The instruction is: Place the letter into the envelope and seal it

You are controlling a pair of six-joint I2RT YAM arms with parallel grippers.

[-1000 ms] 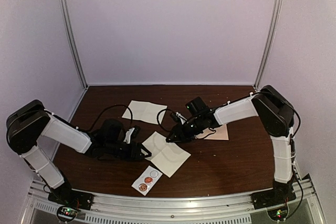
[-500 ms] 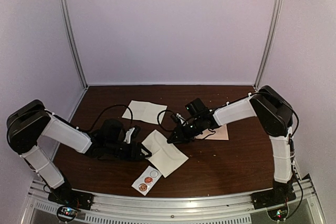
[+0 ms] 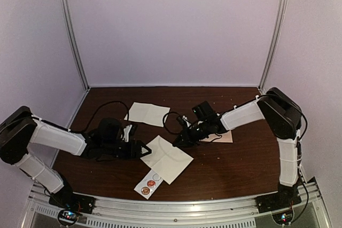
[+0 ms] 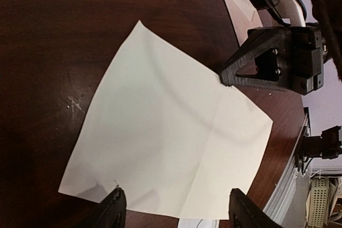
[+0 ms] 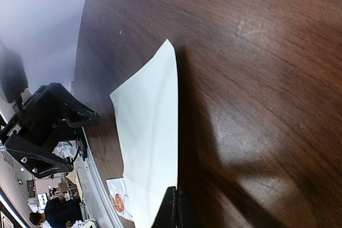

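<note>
The letter [image 3: 168, 158] is a cream sheet with a fold crease, lying mid-table. My right gripper [image 3: 176, 143] is shut on its far edge, and in the right wrist view the pinched edge of the letter [image 5: 152, 132] lifts off the wood at the closed gripper [image 5: 177, 189]. My left gripper [image 3: 143, 150] stands open at the sheet's left corner. In the left wrist view the letter [image 4: 171, 137] has its near edge between the spread left gripper [image 4: 176, 212], with nothing gripped. The pinkish envelope [image 3: 224, 136] lies flat under the right forearm, partly hidden.
A second cream sheet [image 3: 147, 114] lies at the back left of the table. A white sticker strip [image 3: 149, 183] with red round stickers sits near the front edge, just below the letter. Black cables trail beside both wrists.
My right gripper has closed on the letter's far edge. My left arm has moved only a little and its jaws have spread wider. The sheet has shifted slightly.
</note>
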